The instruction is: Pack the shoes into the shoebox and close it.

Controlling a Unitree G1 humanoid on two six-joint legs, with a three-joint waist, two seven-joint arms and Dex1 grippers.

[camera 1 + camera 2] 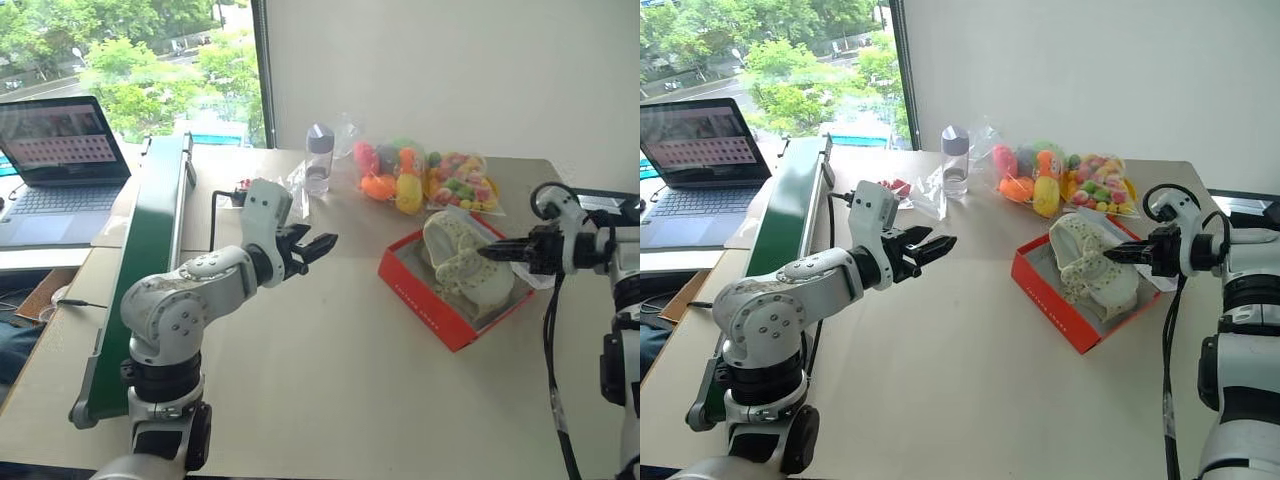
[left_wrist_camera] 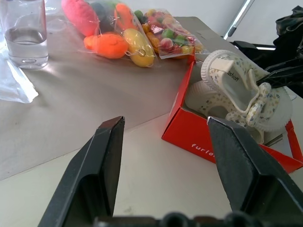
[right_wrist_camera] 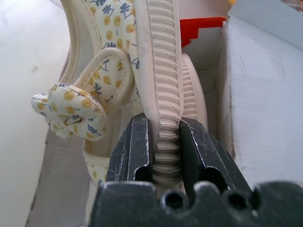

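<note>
Shoes (image 1: pixel 462 262) in shoebox (image 1: pixel 430 309), one sole pinched in right claw (image 3: pixel 165 142)

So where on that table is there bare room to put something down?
Bare tabletop lies between the left gripper and the red shoebox. It is crowded behind the box: toy bags and a water bottle.

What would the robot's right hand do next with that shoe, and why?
Probably ease the shoe down flat, then let go. The right gripper is pinched on its ribbed sole edge, and the shoe stands tilted on its side inside the open shoebox, on top of the other shoe.
</note>
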